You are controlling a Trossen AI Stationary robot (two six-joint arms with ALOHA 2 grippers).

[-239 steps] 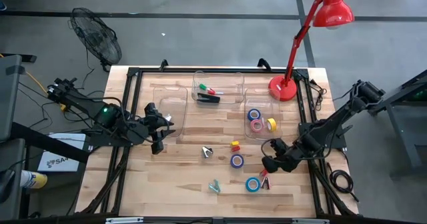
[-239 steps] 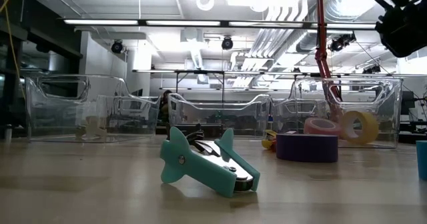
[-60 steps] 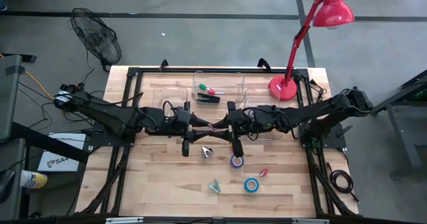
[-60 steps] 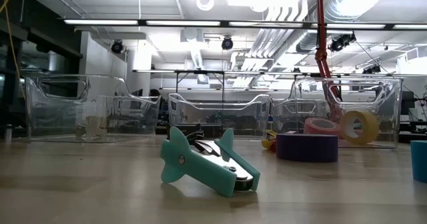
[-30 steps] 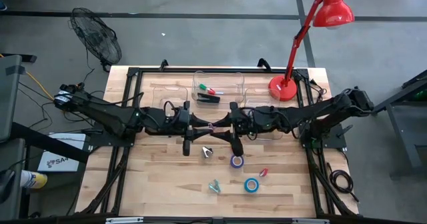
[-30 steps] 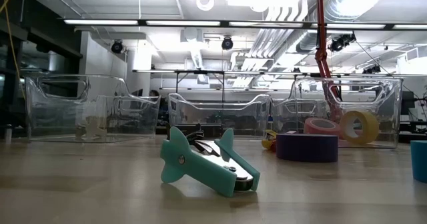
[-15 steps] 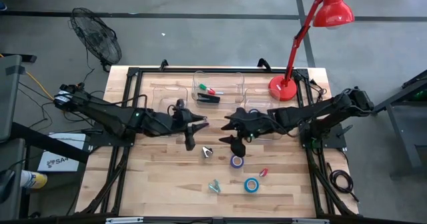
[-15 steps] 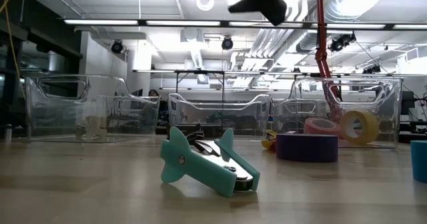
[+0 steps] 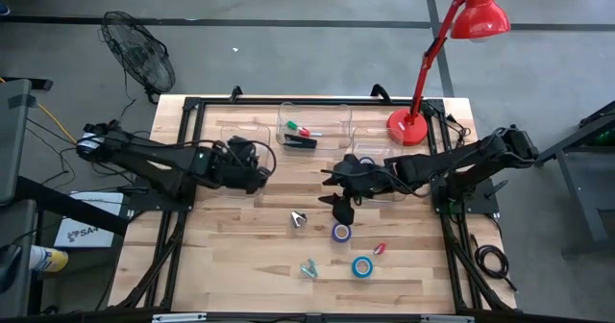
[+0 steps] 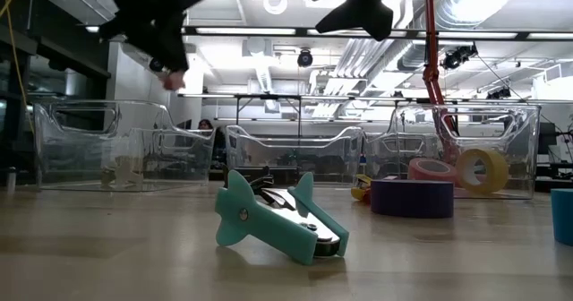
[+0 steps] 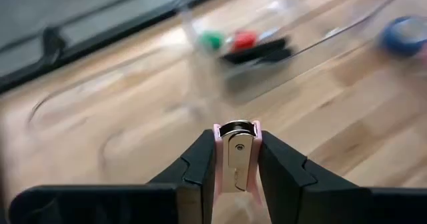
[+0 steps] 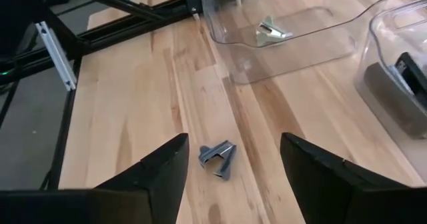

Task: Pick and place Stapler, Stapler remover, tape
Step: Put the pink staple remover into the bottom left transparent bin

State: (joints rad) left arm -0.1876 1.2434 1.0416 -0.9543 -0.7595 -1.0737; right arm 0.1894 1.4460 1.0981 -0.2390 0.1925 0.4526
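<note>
My left gripper [image 9: 261, 175] hangs over the clear left bin [image 9: 233, 136], shut on a pink staple remover [image 11: 237, 151]. My right gripper [image 9: 336, 196] is open in the air over the table's middle, holding nothing; a grey staple remover [image 12: 218, 159] lies on the wood below it. The black stapler [image 9: 300, 142] lies in the middle bin. A teal remover [image 10: 277, 220] and a red one [image 9: 380, 249] lie on the table, as do a purple tape roll [image 9: 341, 232] and a blue one [image 9: 362, 266]. Pink and yellow rolls [image 10: 483, 169] sit in the right bin. My left gripper pinches the pink staple remover between its two fingers, pads on its two pink sides [image 11: 215, 151]. The remover's metal end [image 11: 238, 127] sticks out past the fingertips. The fingers slant down from the table's left, and the remover [image 10: 170, 79] is held in the air, clear of the bin.
Three clear bins stand in a row along the far half; the left one holds another remover [image 12: 270, 29]. A red desk lamp [image 9: 408, 126] stands at the far right corner. Bare wood lies along the near edge and near left.
The grippers stood tip to tip over the table's middle with the pink remover between them. My right gripper has let go, spread its fingers and tipped down a little. My left gripper has carried the remover toward the table's left, over the left bin, sinking and tipping downward.
</note>
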